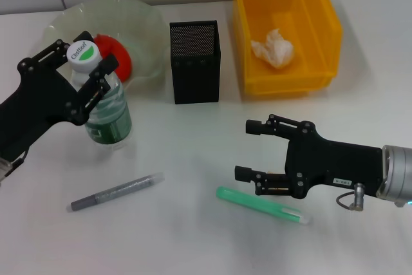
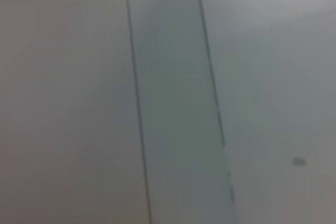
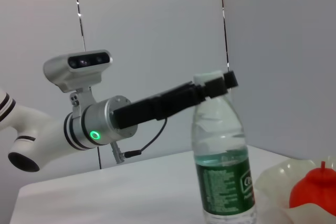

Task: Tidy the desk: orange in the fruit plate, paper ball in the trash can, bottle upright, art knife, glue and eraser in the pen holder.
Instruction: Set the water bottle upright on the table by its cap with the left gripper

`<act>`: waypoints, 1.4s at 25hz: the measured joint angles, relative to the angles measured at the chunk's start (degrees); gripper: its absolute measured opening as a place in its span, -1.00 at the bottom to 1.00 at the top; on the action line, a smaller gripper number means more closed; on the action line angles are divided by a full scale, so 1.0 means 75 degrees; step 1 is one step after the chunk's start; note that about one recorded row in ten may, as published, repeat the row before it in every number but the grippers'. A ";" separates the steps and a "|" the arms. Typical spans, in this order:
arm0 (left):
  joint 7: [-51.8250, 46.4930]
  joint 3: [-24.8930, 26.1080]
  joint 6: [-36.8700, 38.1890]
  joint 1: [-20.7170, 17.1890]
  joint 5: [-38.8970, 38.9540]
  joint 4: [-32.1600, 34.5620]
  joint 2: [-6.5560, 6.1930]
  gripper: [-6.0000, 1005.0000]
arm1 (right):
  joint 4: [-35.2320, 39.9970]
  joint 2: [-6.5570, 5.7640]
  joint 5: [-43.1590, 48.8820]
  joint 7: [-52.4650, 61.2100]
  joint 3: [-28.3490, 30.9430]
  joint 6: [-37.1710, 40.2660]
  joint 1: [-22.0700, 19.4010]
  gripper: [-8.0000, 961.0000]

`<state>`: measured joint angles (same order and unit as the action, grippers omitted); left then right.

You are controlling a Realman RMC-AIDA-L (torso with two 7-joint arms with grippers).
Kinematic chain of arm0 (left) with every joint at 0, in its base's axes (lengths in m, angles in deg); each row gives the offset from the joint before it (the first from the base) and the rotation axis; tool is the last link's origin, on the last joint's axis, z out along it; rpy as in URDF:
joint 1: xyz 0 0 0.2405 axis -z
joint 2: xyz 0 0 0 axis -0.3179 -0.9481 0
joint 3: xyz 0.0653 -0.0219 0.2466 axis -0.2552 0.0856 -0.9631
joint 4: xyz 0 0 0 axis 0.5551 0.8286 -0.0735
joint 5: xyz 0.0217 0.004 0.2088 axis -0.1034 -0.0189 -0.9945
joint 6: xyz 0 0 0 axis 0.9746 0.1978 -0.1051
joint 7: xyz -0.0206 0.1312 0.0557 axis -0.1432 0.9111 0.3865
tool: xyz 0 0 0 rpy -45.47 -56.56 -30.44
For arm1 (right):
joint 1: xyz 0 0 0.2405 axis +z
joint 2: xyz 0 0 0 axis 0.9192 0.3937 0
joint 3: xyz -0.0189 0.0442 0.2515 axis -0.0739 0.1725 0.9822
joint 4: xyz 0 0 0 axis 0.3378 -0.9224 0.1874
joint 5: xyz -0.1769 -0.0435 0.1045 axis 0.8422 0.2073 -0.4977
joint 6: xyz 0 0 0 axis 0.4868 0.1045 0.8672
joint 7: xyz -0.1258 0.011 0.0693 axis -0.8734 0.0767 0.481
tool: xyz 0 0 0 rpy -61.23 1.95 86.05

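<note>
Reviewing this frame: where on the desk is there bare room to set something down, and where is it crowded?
Free: the strip between the pen holder and the right gripper, and the near edge below the grey pen and green glue stick. Crowded: far left, where the left gripper sits at the upright bottle beside the fruit plate holding the orange.

Black linkage fingers point(image 1: 254, 128), silver wrist cuffs, green light ring
</note>
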<state>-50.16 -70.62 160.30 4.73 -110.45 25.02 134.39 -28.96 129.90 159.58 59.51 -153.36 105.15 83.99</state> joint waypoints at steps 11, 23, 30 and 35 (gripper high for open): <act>0.0177 0.0042 -0.0752 0.0017 0.0264 -0.0078 0.0018 -0.11 | -0.0042 -0.0023 0.0079 -0.0017 0.0004 -0.0039 0.0072 0.72; 0.0575 0.0143 -0.1335 0.0007 0.0425 -0.0240 0.0036 -0.11 | -0.0042 -0.0023 0.0079 -0.0017 -0.0028 -0.0050 0.0115 0.72; 0.0883 0.0144 -0.1330 0.0043 0.0574 -0.0391 0.0046 -0.12 | -0.0042 -0.0023 0.0079 -0.0017 -0.0055 -0.0050 0.0126 0.72; 0.0869 0.0144 -0.1357 0.0050 0.0665 -0.0445 0.0044 -0.12 | -0.0043 -0.0023 0.0080 -0.0017 -0.0056 -0.0050 0.0124 0.72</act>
<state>-43.64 -69.54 150.12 5.11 -105.47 21.68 134.72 -29.28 129.73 160.18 59.39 -153.78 104.78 84.92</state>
